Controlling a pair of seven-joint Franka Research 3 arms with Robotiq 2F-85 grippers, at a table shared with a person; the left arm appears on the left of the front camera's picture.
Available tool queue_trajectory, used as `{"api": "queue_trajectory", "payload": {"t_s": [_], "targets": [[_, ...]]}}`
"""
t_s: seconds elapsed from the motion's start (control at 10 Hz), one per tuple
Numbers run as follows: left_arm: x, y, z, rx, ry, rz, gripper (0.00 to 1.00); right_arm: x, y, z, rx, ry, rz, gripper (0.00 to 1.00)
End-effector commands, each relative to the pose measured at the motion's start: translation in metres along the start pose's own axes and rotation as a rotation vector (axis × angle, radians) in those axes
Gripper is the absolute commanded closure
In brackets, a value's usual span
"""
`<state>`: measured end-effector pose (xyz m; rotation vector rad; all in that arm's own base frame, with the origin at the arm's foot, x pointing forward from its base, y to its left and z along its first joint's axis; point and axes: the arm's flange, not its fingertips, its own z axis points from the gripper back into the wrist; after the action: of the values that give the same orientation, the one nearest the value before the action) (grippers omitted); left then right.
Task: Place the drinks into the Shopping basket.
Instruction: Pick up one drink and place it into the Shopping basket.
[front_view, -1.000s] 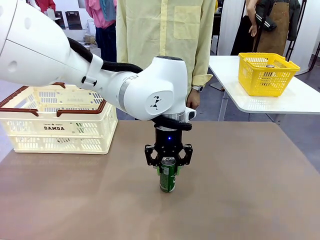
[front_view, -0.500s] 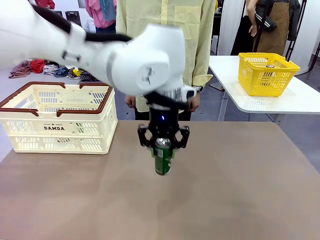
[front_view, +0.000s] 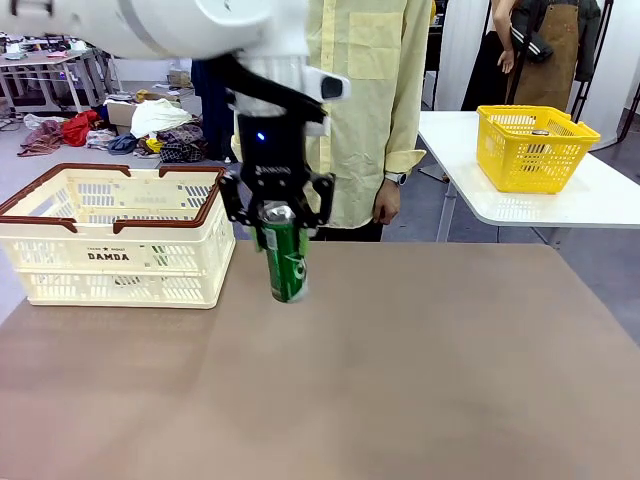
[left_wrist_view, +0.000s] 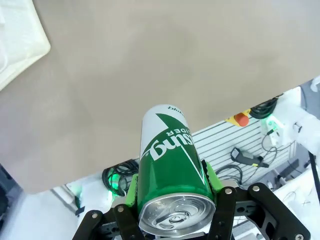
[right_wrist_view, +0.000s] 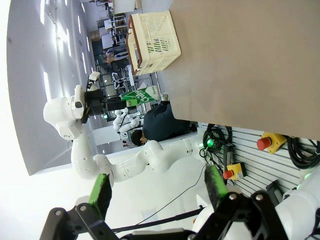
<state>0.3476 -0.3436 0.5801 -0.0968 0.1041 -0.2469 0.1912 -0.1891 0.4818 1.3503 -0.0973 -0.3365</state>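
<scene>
Brown table (front_view: 450, 380) up front, a person (front_view: 350, 100) standing at the far edge. The left gripper (front_view: 277, 222) hangs over the tabletop with its fingers clamped on the top of the green can (front_view: 286, 262). The can is off the surface, long axis near upright with a slight tilt. The basket (front_view: 110, 255) sits just to the can's left, the two apart. The can's bottom looks lower than the brown rim, so I'd say the move needs height first, then leftward travel.

Down the left wrist: green pads (left_wrist_view: 131, 192) squeeze the can (left_wrist_view: 172, 170) just under its silver lid, with its body pointing away toward the table. A pale corner of the basket (left_wrist_view: 20, 45) shows at upper left.

Over to the right wrist: the right gripper (right_wrist_view: 157, 186) has its fingers wide apart, holding nothing. It is well away from the can (right_wrist_view: 141, 95) and the basket (right_wrist_view: 152, 37), so the left arm is plainly the nearer one.
</scene>
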Motion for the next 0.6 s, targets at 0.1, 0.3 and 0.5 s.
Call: {"api": "queue_trajectory", "payload": {"t_s": [0.1, 0.3, 0.5], "targets": [[-0.0003, -0.0147, -0.0107, 0.024, 0.001, -0.005, 1.0, -0.0004, 0.0032, 0.001, 0.014, -0.002, 0.007, 0.0], [-0.0003, -0.0147, -0.0107, 0.024, 0.001, -0.005, 1.0, -0.0004, 0.0032, 0.001, 0.014, -0.002, 0.007, 0.0], [0.0, -0.0163, -0.0165, 0.015, 0.022, -0.023, 1.0, -0.0004, 0.0032, 0.001, 0.014, -0.002, 0.007, 0.0]]}}
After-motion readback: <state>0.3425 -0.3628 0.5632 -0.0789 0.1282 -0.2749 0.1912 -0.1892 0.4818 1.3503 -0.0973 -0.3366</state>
